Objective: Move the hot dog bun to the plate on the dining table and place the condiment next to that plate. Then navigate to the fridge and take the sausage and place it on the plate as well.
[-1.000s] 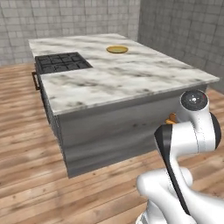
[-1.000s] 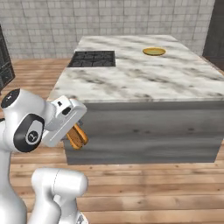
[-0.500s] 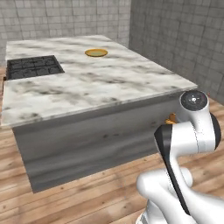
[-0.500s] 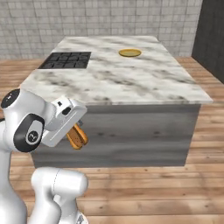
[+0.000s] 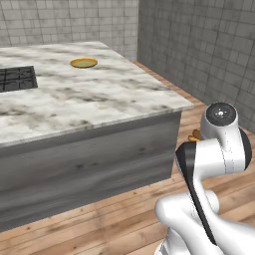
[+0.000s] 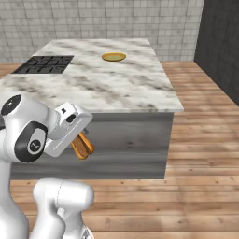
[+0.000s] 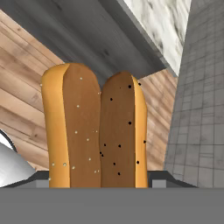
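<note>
Hand (image 6: 80, 142) gripping hot dog bun (image 6: 82, 145), carried low beside the worktop (image 6: 107, 84). Base slid right since a second ago; yellow plate (image 6: 114, 57) well ahead and above. Delivery approach under way.

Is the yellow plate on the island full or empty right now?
Empty: the plate shows bare on the marble island, while the bun is in the gripper.

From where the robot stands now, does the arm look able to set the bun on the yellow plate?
Probably not yet. The gripper holds the hot dog bun low, beside the dining table, below its top. The plate sits near the far edge, apparently beyond reach.
</note>
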